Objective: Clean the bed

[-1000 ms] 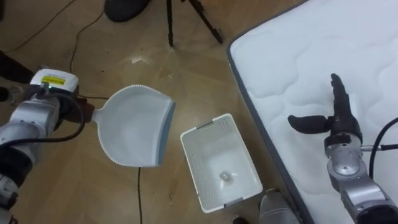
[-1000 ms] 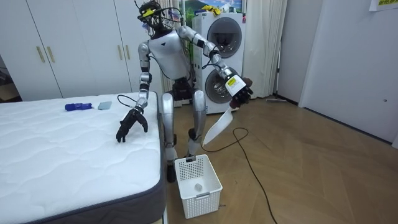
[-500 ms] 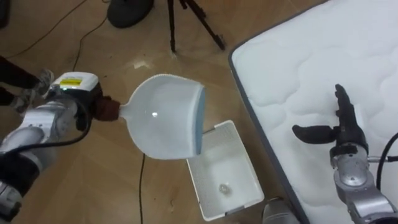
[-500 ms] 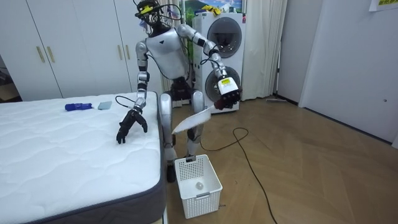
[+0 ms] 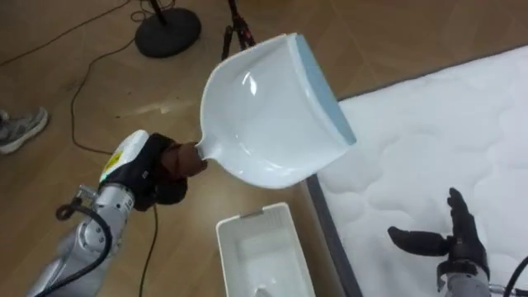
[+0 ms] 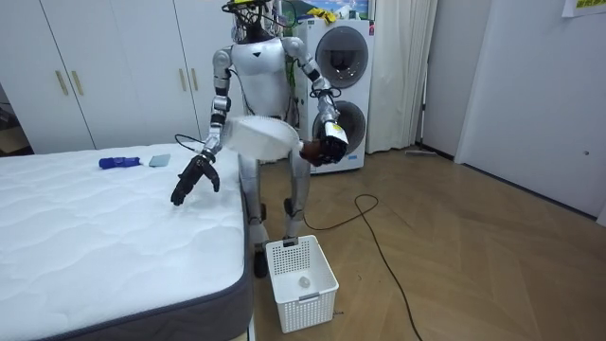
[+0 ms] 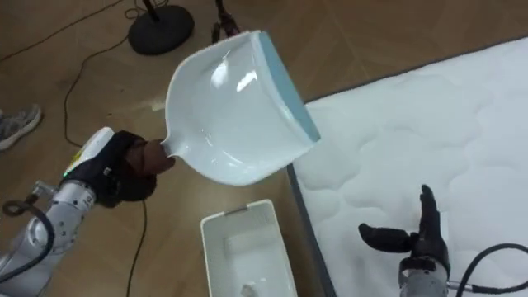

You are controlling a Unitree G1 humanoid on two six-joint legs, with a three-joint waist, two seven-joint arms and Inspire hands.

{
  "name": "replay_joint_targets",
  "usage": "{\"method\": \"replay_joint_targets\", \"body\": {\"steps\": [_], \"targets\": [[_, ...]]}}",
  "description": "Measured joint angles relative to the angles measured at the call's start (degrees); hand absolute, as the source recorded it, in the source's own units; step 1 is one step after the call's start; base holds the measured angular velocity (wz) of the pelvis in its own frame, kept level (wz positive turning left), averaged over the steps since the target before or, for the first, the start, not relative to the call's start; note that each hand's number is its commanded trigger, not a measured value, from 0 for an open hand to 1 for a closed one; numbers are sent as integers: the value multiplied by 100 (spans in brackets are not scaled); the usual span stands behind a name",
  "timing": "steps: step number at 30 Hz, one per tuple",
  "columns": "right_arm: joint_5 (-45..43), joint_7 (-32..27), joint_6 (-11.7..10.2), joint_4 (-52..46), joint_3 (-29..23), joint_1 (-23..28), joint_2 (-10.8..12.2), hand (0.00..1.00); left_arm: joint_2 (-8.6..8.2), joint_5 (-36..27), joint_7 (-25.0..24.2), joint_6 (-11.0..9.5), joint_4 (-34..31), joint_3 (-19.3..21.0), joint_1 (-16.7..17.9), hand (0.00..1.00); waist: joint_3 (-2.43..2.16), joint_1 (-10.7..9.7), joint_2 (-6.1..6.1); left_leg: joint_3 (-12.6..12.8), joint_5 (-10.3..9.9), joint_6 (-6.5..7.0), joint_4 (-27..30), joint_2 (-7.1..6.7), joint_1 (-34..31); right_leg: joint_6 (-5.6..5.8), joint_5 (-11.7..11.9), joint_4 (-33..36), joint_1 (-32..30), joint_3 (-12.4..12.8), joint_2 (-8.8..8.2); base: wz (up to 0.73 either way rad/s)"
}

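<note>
A white dustpan with a blue lip is raised level above the bed's edge, mouth towards the white mattress. My left hand is shut on its brown handle, out over the wooden floor. My right hand hovers open just above the mattress near its edge, thumb spread and nothing in it. In the room view I stand at the bed's corner with the dustpan at waist height between my hands. A white basket sits on the floor below the dustpan, beside the bed.
A small pale ball lies in the basket. A blue object and a grey one lie at the bed's far end. A tripod base, a cable and a shoe are on the floor. Washing machines stand behind me.
My left hand has swung the dustpan up from low beside the basket to above the bed's edge, turning it level. The right hand has barely moved. The eye views have shifted.
</note>
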Motion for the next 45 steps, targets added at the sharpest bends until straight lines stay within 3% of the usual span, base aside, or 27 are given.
{"method": "replay_joint_targets", "body": {"steps": [2, 5, 7, 9, 10, 11, 12, 13, 14, 15, 17, 18, 19, 20, 23, 28, 32, 33, 34, 35, 36, 37, 39, 41, 42, 44, 45], "targets": [[-9, 42, 4, -150, -25, 140, 36, 0, -152, -97, 154, -163, -171, 8, 85, 100, -1, -7, -80, 265, -56, 7, -88, 9, 224, -1, 26, 10, 64, 14, 40, -70], [-12, 49, 73, -275, -44, 203, 52, 0, -191, -199, 199, -253, -376, 93, 380, 100, 23, 33, -146, 582, -124, 24, -143, 31, 478, -59, 162, 6, 68, -19, 137, -117], [36, 75, 118, -270, -44, 200, 47, 0, -236, -210, 249, -264, -375, 163, 517, 100, 29, 116, -216, 904, -127, 28, -231, 41, 616, -192, 378, -139, 59, -480, 84, -154], [40, 94, 166, -277, -42, 179, 75, 0, -290, -231, 301, -262, -376, 248, 581, 100, 24, 131, -241, 1021, -108, 53, -287, 174, 549, -265, 885, -719, 212, -715, 210, -135], [48, 100, 243, -282, -53, 197, 128, 0, -302, -318, 310, -267, -360, 265, 558, 100, 22, 106, -279, 1432, -107, 56, -314, 300, 495, -180, 718, -471, 218, -1119, 132, -89], [61, 97, 345, -279, -97, 235, 123, 0, -383, -484, 310, -269, -357, 242, 569, 100, 12, 122, -324, 1708, -87, 82, -387, 328, 563, -124, 226, 268, 260, -1600, -158, -89], [73, 87, 370, -279, -145, 232, 124, 0, -427, -596, 310, -267, -356, 234, 575, 100, 5, 173, -344, 1896, -79, 95, -403, 325, 583, -84, 29, 612, 302, -1763, -360, -110], [74, 56, 365, -287, -184, 201, 121, 0, -497, -782, 314, -257, -356, 242, 585, 100, -2, 233, -383, 2212, -79, 97, -394, 304, 633, 78, -260, 1121, 470, -1940, -792, -122], [80, 41, 364, -359, -181, 188, 122, 0, -538, -923, 335, -214, -356, 242, 590, 100, -6, 332, -408, 2450, -80, 100, -368, 294, 636, 221, -361, 1280, 734, -1996, -1195, -119], [80, 41, 364, -417, -177, 192, 124, 0, -549, -992, 335, -199, -356, 241, 594, 100, -2, 337, -417, 2545, -80, 102, -358, 290, 641, 263, -364, 1288, 873, -2044, -1362, -104], [81, 29, 350, -513, -146, 152, 138, 0, -565, -1112, 348, -128, -357, 242, 597, 100, 15, 365, -478, 2798, -80, 103, -287, 284, 615, 454, -140, 944, 1461, -2054, -1896, -83], [80, 28, 349, -513, -147, 132, 139, 0, -566, -1112, 349, -121, -356, 242, 597, 100, 26, 364, -501, 2830, -78, 105, -240, 290, 596, 523, -109, 788, 1566, -2066, -1979, -65], [80, 36, 348, -511, -147, 92, 139, 0, -572, -1116, 347, -114, -351, 239, 598, 100, 46, 354, -542, 2818, -55, 107, -158, 304, 552, 713, -195, 486, 1667, -2089, -2000, -74], [63, 53, 350, -512, -149, 39, 128, 0, -596, -1180, 348, -114, -336, 222, 620, 100, 49, 366, -537, 2656, -11, 93, -87, 344, 482, 782, -247, 281, 1659, -2155, -1971, -81], [-1, 153, 349, -700, -134, 12, 185, 0, -605, -1494, 346, -114, -337, 222, 697, 100, 30, 354, -515, 2092, 45, 3, 144, 520, 208, 801, -258, -231, 1661, -2203, -1750, -89], [-196, 259, 355, -729, -255, 123, 186, 0, -640, -1566, 190, -53, -336, 220, 881, 100, -9, 64, -614, 2213, 195, -186, 172, 760, 94, 830, -245, -716, 1672, -2205, -1465, -35], [-261, 309, 356, -938, -398, 331, 190, 0, -672, -1570, -116, 11, -334, 220, 1056, 100, -7, -108, -616, 2273, 371, -316, 204, 1025, 118, 592, -237, -711, 1613, -2197, -1237, -16], [-263, 310, 355, -969, -432, 359, 190, 0, -673, -1571, -164, 13, -320, 223, 1075, 72, -7, -132, -616, 2275, 391, -332, 213, 1058, 117, 555, -258, -702, 1606, -2199, -1210, -13], [-273, 309, 355, -978, -500, 387, 192, 0, -676, -1571, -259, 19, -263, 223, 1073, 32, -8, -156, -614, 2288, 427, -375, 244, 1127, 117, 488, -278, -694, 1581, -2172, -1147, -16], [-311, 316, 355, -982, -570, 396, 195, 0, -682, -1571, -334, 20, -214, 224, 1073, 0, -13, -155, -608, 2280, 482, -411, 272, 1154, 117, 443, -297, -695, 1540, -2093, -1073, -23], [-374, 319, 355, -982, -615, 398, 194, 0, -694, -1572, -384, 19, -200, 226, 1074, 0, -12, -153, -607, 2253, 502, -431, 271, 1161, 115, 411, -295, -692, 1517, -2050, -1036, -37], [-475, 334, 354, -982, -670, 410, 190, 0, -728, -1568, -437, 19, -152, 225, 1078, 0, -13, -132, -600, 2072, 529, -476, 266, 1174, 115, 355, -290, -685, 1486, -1952, -963, -63], [-483, 388, 354, -1051, -683, 409, 191, 0, -734, -1568, -446, 20, -109, 242, 1169, 0, -10, -20, -589, 1316, 563, -556, 214, 1070, 112, 284, -286, -666, 1418, -1624, -809, -93], [-487, 529, 346, -1179, -693, 415, 191, 0, -783, -1568, -480, 20, -113, 362, 1360, 0, -32, 74, -526, 27, 514, -769, 156, 927, 155, 201, -252, -673, 1351, -1124, -556, -119], [-487, 565, 344, -1183, -692, 419, 191, 0, -789, -1567, -476, 19, -112, 377, 1398, 0, -39, 110, -513, -184, 498, -797, 129, 905, 189, 173, -239, -660, 1319, -981, -490, -125], [-485, 664, 345, -1172, -662, 453, 216, 0, -809, -1569, -467, 18, -114, 414, 1571, 0, -46, 216, -482, -790, 467, -841, 97, 869, 410, 106, -186, -679, 1309, -414, -269, -129], [-476, 697, 345, -1173, -653, 473, 227, 0, -815, -1575, -460, 18, -116, 421, 1620, 0, -48, 219, -478, -888, 466, -842, 81, 860, 478, 97, -181, -676, 1317, -294, -234, -114]]}}
